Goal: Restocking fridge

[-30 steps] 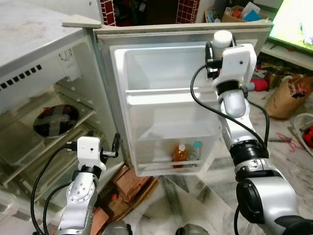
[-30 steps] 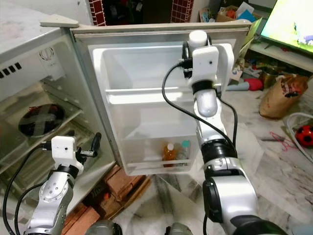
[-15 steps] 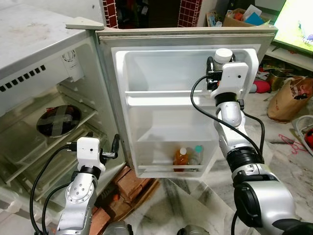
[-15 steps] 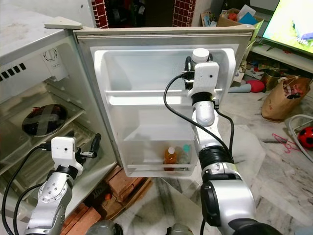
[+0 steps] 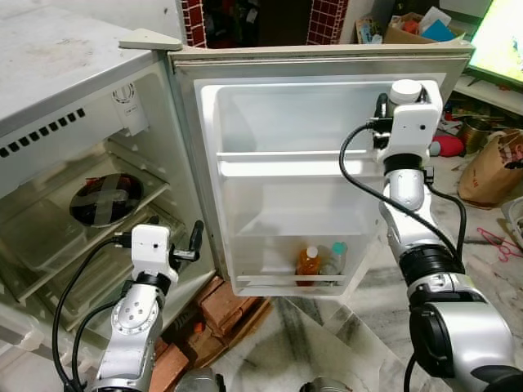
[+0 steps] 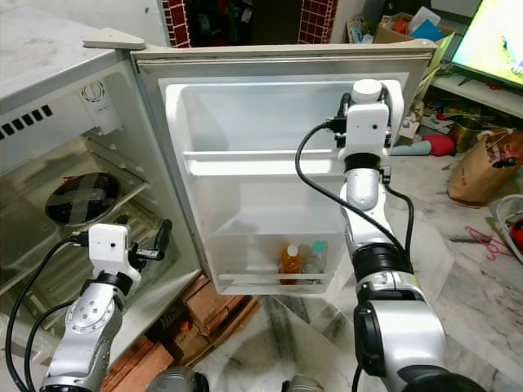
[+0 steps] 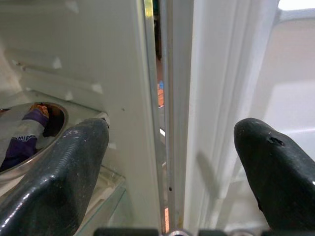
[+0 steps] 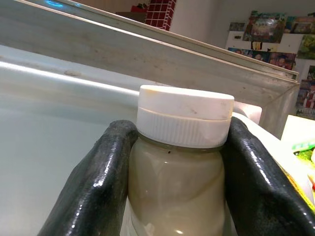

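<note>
My right gripper (image 8: pixel 179 147) is shut on a bottle (image 8: pixel 177 196) of cream-coloured liquid with a white cap (image 5: pixel 406 88). It holds the bottle upright at the right end of the open fridge door's top compartment (image 5: pixel 286 114), just above the upper door shelf (image 5: pixel 294 163). The bottom door shelf (image 5: pixel 286 282) carries an orange bottle (image 5: pixel 309 261) and a clear bottle with a teal cap (image 5: pixel 332 257). My left gripper (image 5: pixel 194 238) is open and low, facing the hinge gap between the fridge body and the door. A round steel dish (image 5: pixel 106 192) rests on a shelf inside the fridge.
Red bricks (image 5: pixel 221 310) lie on the floor under the door. A brown paper bag (image 5: pixel 490 167) and clutter stand on the marble floor to the right. A lit screen (image 5: pixel 507 37) is at the far right. The fridge's grey top (image 5: pixel 57 57) is at the left.
My right gripper has come down with the bottle, from the door's top edge to the top compartment. The camera has shifted slightly. My left arm has stayed put.
</note>
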`<state>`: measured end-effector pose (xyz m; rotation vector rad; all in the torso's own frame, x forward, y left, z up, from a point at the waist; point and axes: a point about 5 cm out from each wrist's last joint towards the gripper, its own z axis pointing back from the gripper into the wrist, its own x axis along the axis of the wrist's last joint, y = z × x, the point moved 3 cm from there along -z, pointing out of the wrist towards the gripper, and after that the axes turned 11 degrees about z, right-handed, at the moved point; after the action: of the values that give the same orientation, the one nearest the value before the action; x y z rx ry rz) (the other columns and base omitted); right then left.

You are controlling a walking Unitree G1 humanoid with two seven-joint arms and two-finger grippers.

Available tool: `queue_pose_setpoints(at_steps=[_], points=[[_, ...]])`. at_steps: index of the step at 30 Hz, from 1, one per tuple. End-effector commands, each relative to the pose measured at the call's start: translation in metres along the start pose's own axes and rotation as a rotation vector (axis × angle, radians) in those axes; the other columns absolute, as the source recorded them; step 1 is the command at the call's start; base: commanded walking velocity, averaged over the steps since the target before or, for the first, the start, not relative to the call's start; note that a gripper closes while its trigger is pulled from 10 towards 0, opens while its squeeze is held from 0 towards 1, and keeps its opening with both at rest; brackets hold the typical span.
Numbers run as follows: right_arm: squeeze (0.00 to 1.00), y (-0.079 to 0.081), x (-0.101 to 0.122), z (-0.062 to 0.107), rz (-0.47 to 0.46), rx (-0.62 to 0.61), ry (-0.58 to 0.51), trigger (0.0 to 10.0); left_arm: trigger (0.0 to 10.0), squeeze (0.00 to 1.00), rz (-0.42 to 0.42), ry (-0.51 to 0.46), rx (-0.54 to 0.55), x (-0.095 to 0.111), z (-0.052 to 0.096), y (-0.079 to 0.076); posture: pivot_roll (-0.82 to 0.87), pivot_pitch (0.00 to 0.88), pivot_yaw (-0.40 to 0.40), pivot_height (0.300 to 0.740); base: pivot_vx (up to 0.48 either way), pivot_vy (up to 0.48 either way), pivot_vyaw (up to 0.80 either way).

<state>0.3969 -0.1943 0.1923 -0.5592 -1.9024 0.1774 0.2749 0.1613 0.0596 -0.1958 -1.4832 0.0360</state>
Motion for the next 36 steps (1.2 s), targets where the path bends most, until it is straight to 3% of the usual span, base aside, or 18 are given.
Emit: queue_pose_setpoints(at_steps=[1, 3, 4, 11, 15, 18, 25, 31, 36], points=[[0.0, -0.006, -0.02, 0.006, 0.007, -0.017, 0.097, 10.0, 10.0, 0.0, -0.012, 0.016, 0.0, -0.002, 0.0, 0.001, 0.04, 0.0, 0.034, 0.74, 0.0, 0.0, 0.0], [0.0, -0.003, -0.022, 0.007, -0.007, -0.009, 0.105, 10.0, 10.0, 0.0, -0.013, 0.018, -0.001, -0.002, 0.0, 0.001, 0.04, 0.0, 0.035, 0.74, 0.0, 0.0, 0.0], [1.0, -0.002, -0.022, 0.008, -0.011, -0.008, 0.106, 10.0, 10.0, 0.0, -0.014, 0.019, -0.002, -0.002, 0.0, 0.001, 0.05, 0.0, 0.035, 0.74, 0.0, 0.0, 0.0], [1.0, -0.004, -0.014, 0.003, -0.025, -0.013, 0.076, 10.0, 10.0, 0.0, -0.016, 0.024, -0.004, -0.003, -0.001, 0.002, 0.05, 0.0, 0.039, 0.74, 0.0, 0.0, 0.0], [1.0, -0.013, 0.011, -0.003, -0.021, -0.031, -0.03, 10.0, 10.0, 0.0, -0.02, 0.05, -0.018, -0.009, 0.0, -0.001, 0.04, 0.0, 0.049, 0.74, 0.0, 0.0, 0.0], [1.0, -0.014, 0.016, -0.002, -0.022, -0.029, -0.055, 10.0, 10.0, 0.0, -0.023, 0.051, -0.023, -0.01, -0.001, -0.002, 0.03, 0.0, 0.053, 0.74, 0.0, 0.0, 0.0], [1.0, -0.017, 0.027, 0.009, -0.011, -0.014, -0.122, 10.0, 10.0, 0.0, -0.015, 0.05, -0.019, -0.01, -0.005, -0.004, 0.01, 0.0, 0.05, 0.74, 0.0, 0.0, 0.0], [1.0, -0.029, 0.042, 0.022, -0.014, -0.054, -0.178, 10.0, 10.0, 0.0, 0.005, 0.072, 0.014, -0.019, 0.001, -0.004, -0.01, 0.0, 0.051, 0.74, 0.0, 0.0, 0.0], [1.0, -0.036, 0.049, 0.034, 0.03, -0.08, -0.204, 10.0, 10.0, 0.0, 0.001, 0.074, 0.013, -0.02, 0.001, -0.005, -0.02, 0.0, 0.055, 0.74, 0.0, 0.0, 0.0]])
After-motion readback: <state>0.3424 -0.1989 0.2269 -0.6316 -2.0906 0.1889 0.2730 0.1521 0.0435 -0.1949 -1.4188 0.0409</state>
